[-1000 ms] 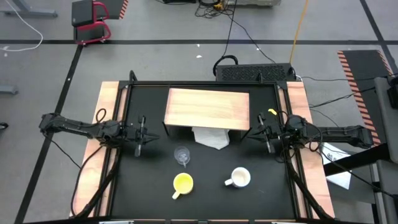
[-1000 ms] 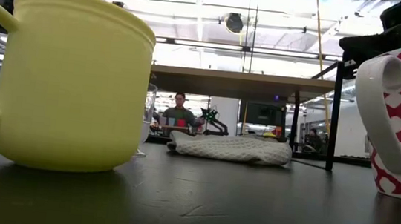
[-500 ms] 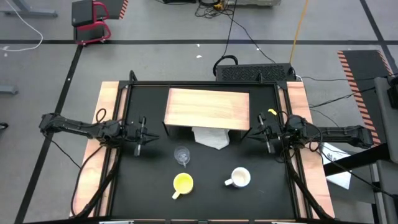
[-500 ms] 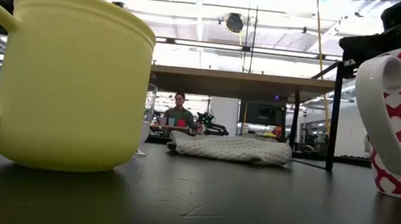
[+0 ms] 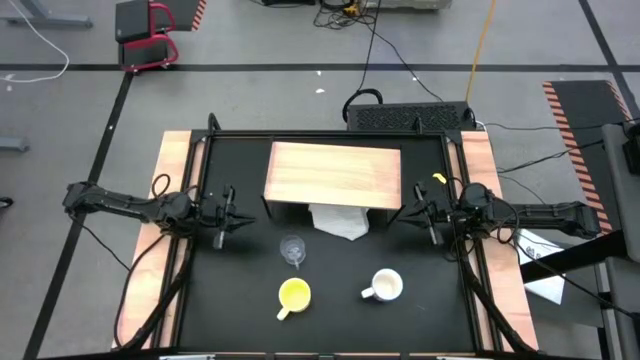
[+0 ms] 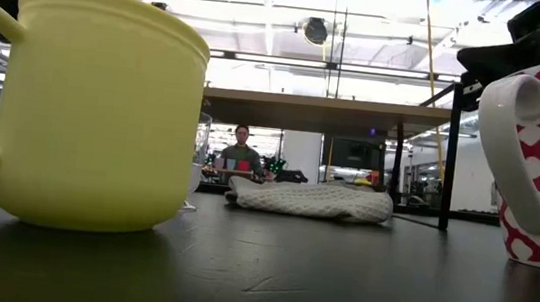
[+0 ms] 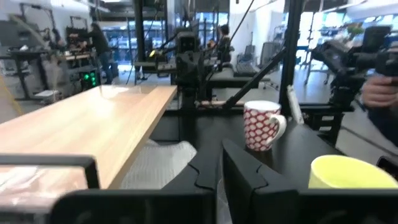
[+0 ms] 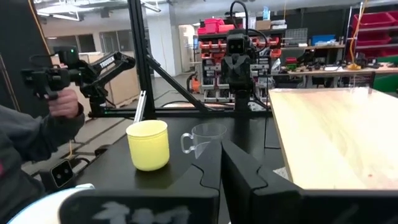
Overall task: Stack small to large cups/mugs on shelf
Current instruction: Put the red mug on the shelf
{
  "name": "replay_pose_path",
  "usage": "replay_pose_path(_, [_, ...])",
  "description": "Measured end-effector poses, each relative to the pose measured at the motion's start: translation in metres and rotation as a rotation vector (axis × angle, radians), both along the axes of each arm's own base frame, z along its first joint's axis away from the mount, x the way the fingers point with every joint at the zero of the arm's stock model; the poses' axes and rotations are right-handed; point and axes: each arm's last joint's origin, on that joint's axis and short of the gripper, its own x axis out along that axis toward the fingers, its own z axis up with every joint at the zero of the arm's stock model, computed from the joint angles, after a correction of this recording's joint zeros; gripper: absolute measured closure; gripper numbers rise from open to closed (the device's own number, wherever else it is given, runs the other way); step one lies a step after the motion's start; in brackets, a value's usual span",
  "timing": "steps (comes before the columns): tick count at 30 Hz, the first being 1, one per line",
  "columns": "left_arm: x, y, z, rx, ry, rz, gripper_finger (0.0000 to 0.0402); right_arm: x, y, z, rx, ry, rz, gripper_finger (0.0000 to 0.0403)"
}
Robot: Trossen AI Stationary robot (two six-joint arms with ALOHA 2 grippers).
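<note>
The light-wood shelf [image 5: 335, 175] stands at the table's far middle. A clear glass cup [image 5: 292, 249], a yellow mug [image 5: 294, 294] and a white mug [image 5: 385, 286] with a red pattern [image 7: 264, 124] stand upright on the black table in front of it. A white cloth [image 5: 338, 222] lies under the shelf's near edge. My left gripper [image 5: 240, 218] is shut and empty to the left of the glass cup. My right gripper [image 5: 405, 215] is shut and empty at the shelf's right near corner. Both point toward the table's middle.
Light wooden strips [image 5: 175, 180] run along the table's left and right sides. A black frame post [image 6: 450, 155] holds the shelf top. A person [image 8: 37, 130] with a hand-held device stands beside the table, and another person [image 6: 241, 151] sits far behind it.
</note>
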Motion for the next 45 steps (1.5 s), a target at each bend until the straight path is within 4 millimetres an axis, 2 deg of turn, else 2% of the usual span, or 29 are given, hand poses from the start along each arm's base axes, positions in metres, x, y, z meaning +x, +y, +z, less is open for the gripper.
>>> replay_pose_path(11, [-0.001, -0.001, 0.01, -0.048, -0.084, -0.054, 0.04, 0.0, 0.001, 0.0, -0.115, -0.023, -0.001, 0.0403])
replay_pose_path(18, [0.006, -0.006, 0.032, -0.095, -0.058, -0.089, 0.0401, 0.001, 0.004, 0.001, -0.131, -0.012, 0.024, 0.0403])
replay_pose_path(22, [0.017, -0.013, 0.052, -0.061, -0.035, -0.094, 0.0401, 0.003, 0.004, 0.015, -0.135, -0.034, 0.025, 0.0403])
replay_pose_path(31, [0.045, -0.026, 0.091, 0.003, 0.05, -0.036, 0.0401, 0.008, 0.003, 0.05, -0.163, 0.078, 0.032, 0.0403])
replay_pose_path(38, [0.062, -0.034, 0.097, 0.035, 0.101, -0.028, 0.0401, 0.019, 0.005, 0.071, -0.119, 0.207, 0.062, 0.0403])
replay_pose_path(45, [0.063, -0.037, 0.097, 0.046, 0.101, -0.009, 0.0401, 0.043, 0.019, 0.077, -0.079, 0.319, 0.16, 0.0403])
